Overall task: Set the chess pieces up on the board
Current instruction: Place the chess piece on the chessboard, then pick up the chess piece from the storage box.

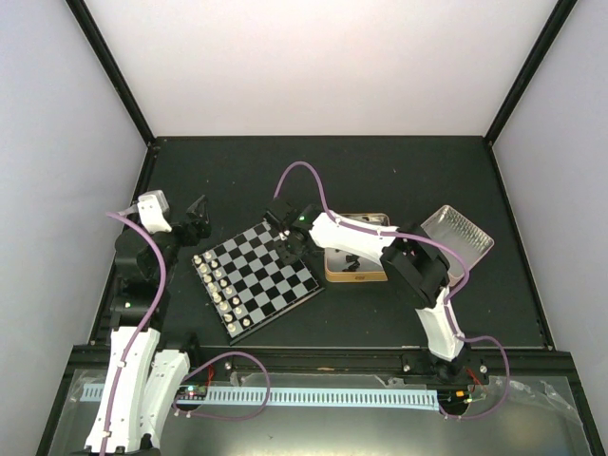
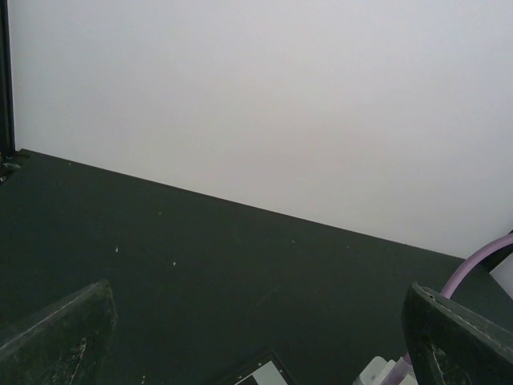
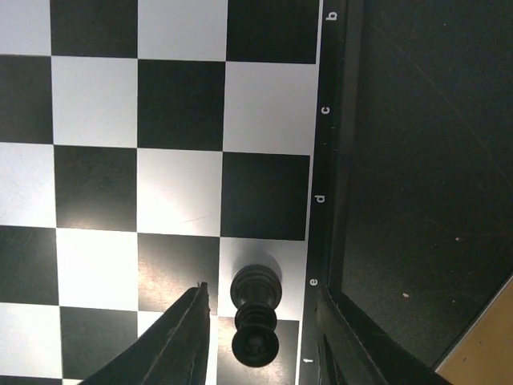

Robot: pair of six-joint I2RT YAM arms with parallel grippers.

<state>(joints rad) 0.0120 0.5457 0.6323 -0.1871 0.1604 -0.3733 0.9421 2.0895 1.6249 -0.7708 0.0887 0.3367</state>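
The board (image 1: 258,276) lies tilted at the middle of the table, with two rows of cream-white pieces (image 1: 220,289) along its left edge. My right gripper (image 1: 288,248) hovers open over the board's far right edge. In the right wrist view a black chess piece (image 3: 256,315) stands on the pale square by the letter e, between my open fingers (image 3: 172,345) and touching neither. More black pieces (image 1: 352,264) lie in the tin. My left gripper (image 1: 197,217) is open and empty just off the board's far left corner (image 2: 258,375).
A gold-rimmed tin (image 1: 356,254) sits right of the board, under my right arm. Its silver lid (image 1: 458,240) lies further right. The enclosure's white walls close off the back and sides. Cables loop over both arms.
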